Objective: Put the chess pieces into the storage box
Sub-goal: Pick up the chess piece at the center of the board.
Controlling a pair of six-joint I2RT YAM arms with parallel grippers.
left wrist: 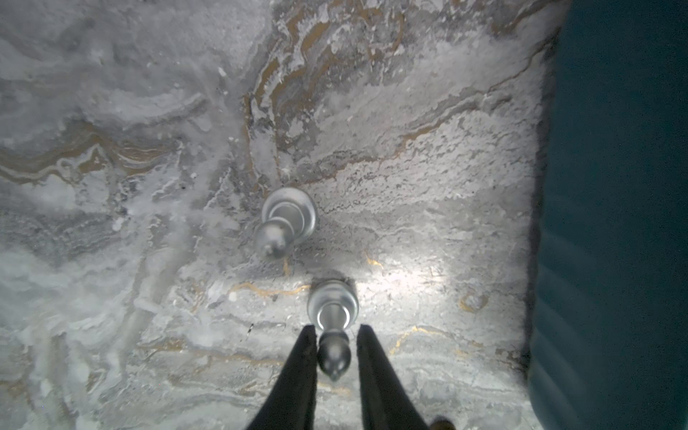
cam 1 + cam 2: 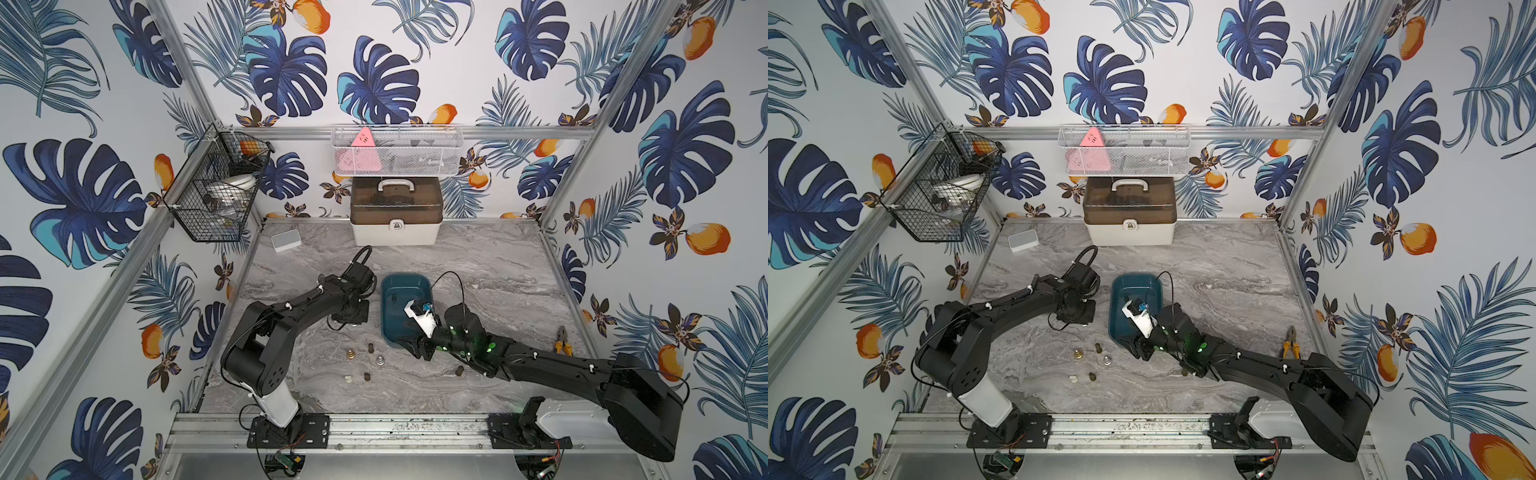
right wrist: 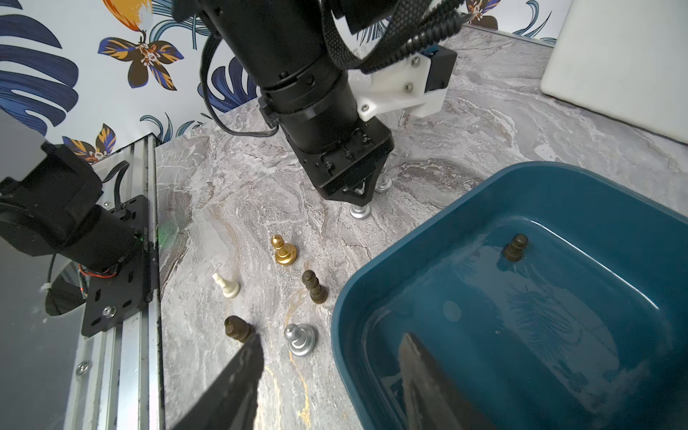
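Note:
The teal storage box sits mid-table with one dark chess piece standing in it. My left gripper is down beside the box's left side. Its jaws narrowly straddle an upright silver piece that still stands on the table; a sliver of gap shows on one side. A second silver piece stands just beyond. My right gripper hangs open and empty over the box's near left rim. Gold, whitish, dark and silver pieces stand nearby.
A white case with a brown lid stands at the back wall. A small white-grey box lies back left, yellow-handled pliers at the right edge. One dark piece sits beside the right forearm. Wire baskets hang above.

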